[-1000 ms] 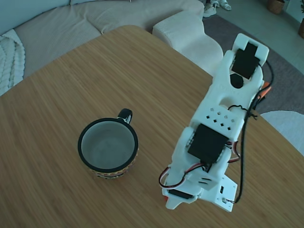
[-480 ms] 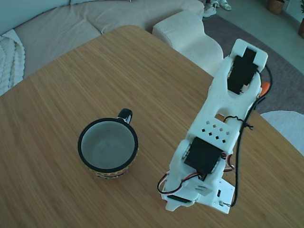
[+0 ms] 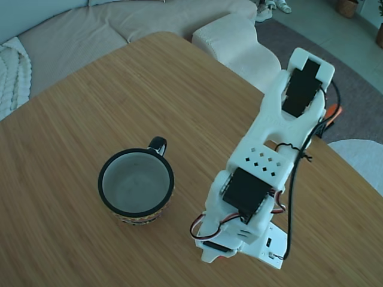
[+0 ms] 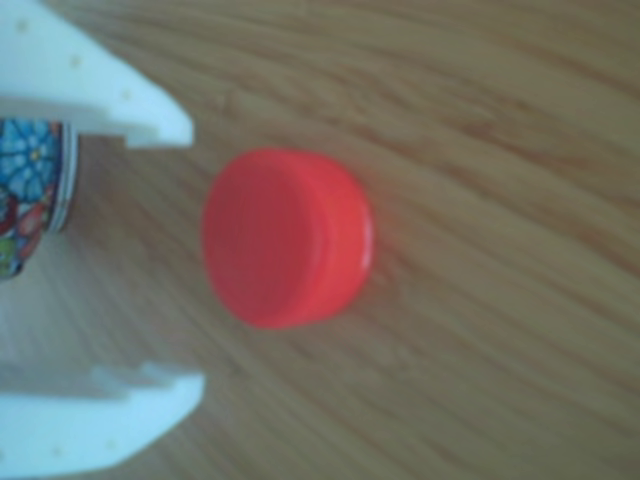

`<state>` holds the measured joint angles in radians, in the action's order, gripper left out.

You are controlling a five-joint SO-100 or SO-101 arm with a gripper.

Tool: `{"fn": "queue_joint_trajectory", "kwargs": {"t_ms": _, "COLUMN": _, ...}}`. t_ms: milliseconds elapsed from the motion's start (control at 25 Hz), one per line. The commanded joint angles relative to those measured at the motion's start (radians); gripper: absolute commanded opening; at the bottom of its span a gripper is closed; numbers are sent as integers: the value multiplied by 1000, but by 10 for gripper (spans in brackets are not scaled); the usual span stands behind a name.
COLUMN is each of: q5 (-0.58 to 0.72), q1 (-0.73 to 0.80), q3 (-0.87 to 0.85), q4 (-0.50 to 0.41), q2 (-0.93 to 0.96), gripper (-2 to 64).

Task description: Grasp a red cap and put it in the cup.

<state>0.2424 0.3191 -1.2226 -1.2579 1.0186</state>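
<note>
The red cap lies flat on the wooden table in the other view, just past the tips of my gripper. The gripper is open, with one white finger above the cap's line and one finger below it, neither touching the cap. The cup's patterned outside shows at the left edge, behind the upper finger. In the fixed view the cup stands upright and empty, left of the white arm. There the arm's wrist hides the gripper and the cap.
The round wooden table reaches to a sofa at the back. Cables run along the arm's right side. The table edge lies close behind the arm's base on the right.
The arm's lower end has slid left, towards the cup, and its upper joint has leaned the same way. The cup has not moved.
</note>
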Motion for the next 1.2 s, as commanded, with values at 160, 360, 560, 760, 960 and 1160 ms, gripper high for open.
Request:
{"fn": "queue_joint_trajectory", "kwargs": {"t_ms": 160, "q5": 3, "q1": 2, "q3": 9, "q4": -3, "q2": 25, "gripper": 255}}
{"fn": "queue_joint_trajectory", "kwargs": {"t_ms": 360, "q5": -3, "q1": 0, "q3": 5, "q4": -5, "q2": 21, "gripper": 255}}
{"fn": "queue_joint_trajectory", "kwargs": {"t_ms": 560, "q5": -5, "q1": 6, "q3": -15, "q4": -5, "q2": 21, "gripper": 255}}
{"fn": "queue_joint_trajectory", "kwargs": {"t_ms": 760, "q5": -5, "q1": 9, "q3": -14, "q4": -3, "q2": 6, "gripper": 255}}
{"fn": "queue_joint_trajectory", "kwargs": {"t_ms": 960, "q5": -5, "q1": 11, "q3": 0, "q4": 6, "q2": -34, "gripper": 255}}
{"fn": "queue_joint_trajectory", "kwargs": {"t_ms": 1160, "q5": -5, "q1": 11, "q3": 0, "q4": 9, "q2": -34, "gripper": 250}}
